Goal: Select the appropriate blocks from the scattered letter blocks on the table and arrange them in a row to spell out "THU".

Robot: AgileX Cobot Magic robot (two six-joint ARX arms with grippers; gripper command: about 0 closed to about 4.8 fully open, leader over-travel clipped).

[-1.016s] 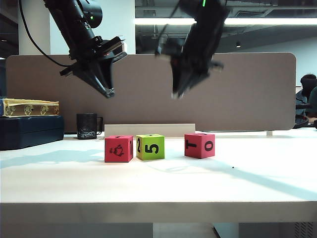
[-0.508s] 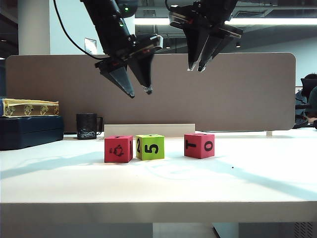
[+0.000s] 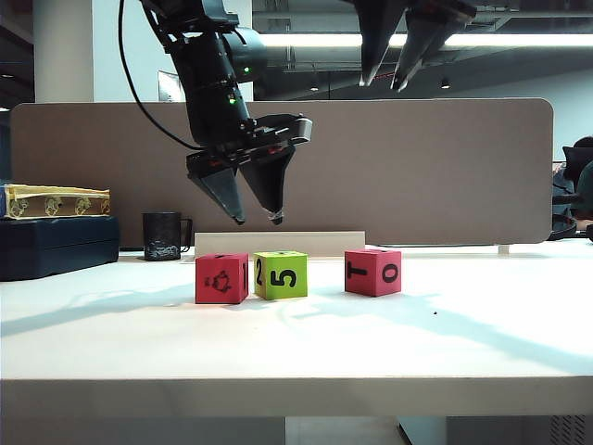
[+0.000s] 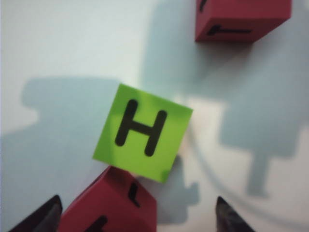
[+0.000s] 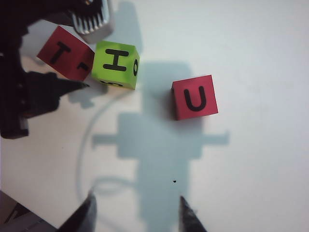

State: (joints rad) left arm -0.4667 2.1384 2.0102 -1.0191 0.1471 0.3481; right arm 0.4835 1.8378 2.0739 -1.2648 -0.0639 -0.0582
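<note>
Three letter blocks stand in a row on the white table: a red block, a lime-green block touching it, and a second red block apart to the right. From above, their top faces read T, H and U. My left gripper hangs open just above the T and H blocks, touching neither; the T block shows between its fingers, with the H block beyond. My right gripper is open and empty, high above the table.
A black mug and a dark case bearing a yellow box stand at the back left. A low white strip lies behind the blocks, before a brown partition.
My left gripper has swung right and down to hang over the T and H blocks, opening wide. My right gripper has risen toward the top of the view and opened. The blocks have not moved.
</note>
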